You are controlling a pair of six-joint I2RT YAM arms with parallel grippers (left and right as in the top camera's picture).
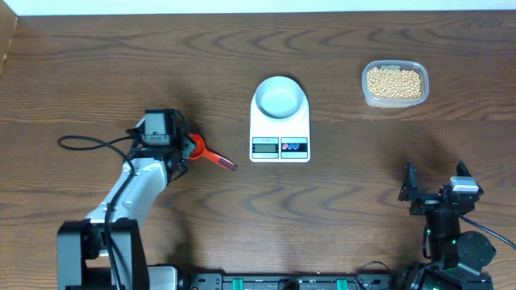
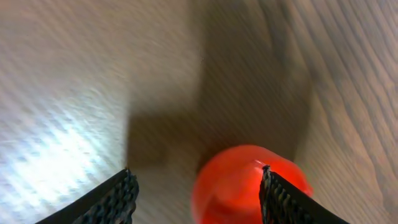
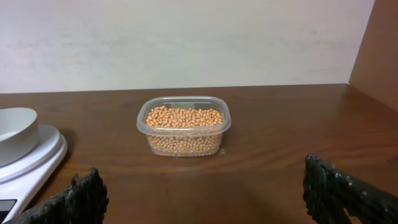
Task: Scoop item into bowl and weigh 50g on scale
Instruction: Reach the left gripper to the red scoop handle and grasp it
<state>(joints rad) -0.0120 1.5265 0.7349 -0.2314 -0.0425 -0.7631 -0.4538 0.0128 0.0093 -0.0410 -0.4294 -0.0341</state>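
The left gripper reaches low over the dark wood-grain table, its black ribbed fingers standing moderately apart. The round cup of a red-orange plastic scoop lies between them, close against one finger and clear of the other, so nothing is clamped yet. The scoop's handle trails away past the fingertips toward the scale, which suggests the arm is lining up to take the tool it needs before any beans can move.

Beyond that handle, farther from the left gripper, sits the flat white rectangular digital scale, display facing the robot so a reading can be checked. The small round pale blue-white bowl rests on its far end, empty and ready to be filled in place.

The right gripper hovers spread wide, holding nothing. Ahead of it, well apart, stands a clear rounded plastic container heaped with small beige-yellow beans; none have reached the bowl, so scooping is not begun.
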